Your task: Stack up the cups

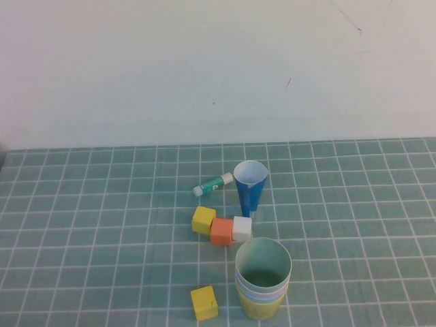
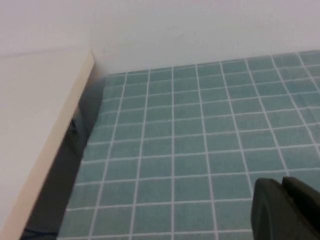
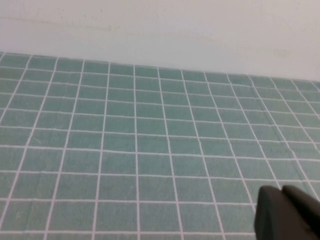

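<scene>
The cups stand nested in one upright stack at the front middle of the green grid mat in the high view. The top cup shows a pale green inside. Below its rim, pale and light blue rims show, and the outermost cup at the bottom is yellow. Neither arm shows in the high view. My left gripper is shut and empty over bare mat in the left wrist view. My right gripper is shut and empty over bare mat in the right wrist view. No cup shows in either wrist view.
A narrow dark blue cone cup stands behind the stack, with a glue stick lying to its left. Yellow, orange and white blocks lie in a row. Another yellow block lies left of the stack. A beige board borders the mat.
</scene>
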Motion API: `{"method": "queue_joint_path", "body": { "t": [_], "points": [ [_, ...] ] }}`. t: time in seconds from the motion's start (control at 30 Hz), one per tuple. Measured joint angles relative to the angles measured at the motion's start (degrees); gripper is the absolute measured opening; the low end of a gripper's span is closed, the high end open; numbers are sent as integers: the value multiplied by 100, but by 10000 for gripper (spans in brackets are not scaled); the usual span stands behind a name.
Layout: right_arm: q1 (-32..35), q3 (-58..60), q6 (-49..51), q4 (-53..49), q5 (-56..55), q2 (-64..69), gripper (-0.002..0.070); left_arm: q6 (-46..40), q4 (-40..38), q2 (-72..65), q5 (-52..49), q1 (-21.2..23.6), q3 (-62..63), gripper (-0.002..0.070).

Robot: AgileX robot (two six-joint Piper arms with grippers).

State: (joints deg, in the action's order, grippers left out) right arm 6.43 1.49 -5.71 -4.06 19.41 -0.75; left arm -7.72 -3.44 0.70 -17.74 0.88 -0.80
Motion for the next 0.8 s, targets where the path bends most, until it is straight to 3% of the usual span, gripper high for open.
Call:
{"method": "queue_joint_path", "body": {
  "t": [0.27, 0.8],
  "points": [
    [0, 0, 0, 0, 0, 0, -2, 891, -128, 13, -47, 0, -9, -1],
    [0, 0, 0, 0, 0, 0, -2, 961, -141, 13, -47, 0, -9, -1]
  ]
}}
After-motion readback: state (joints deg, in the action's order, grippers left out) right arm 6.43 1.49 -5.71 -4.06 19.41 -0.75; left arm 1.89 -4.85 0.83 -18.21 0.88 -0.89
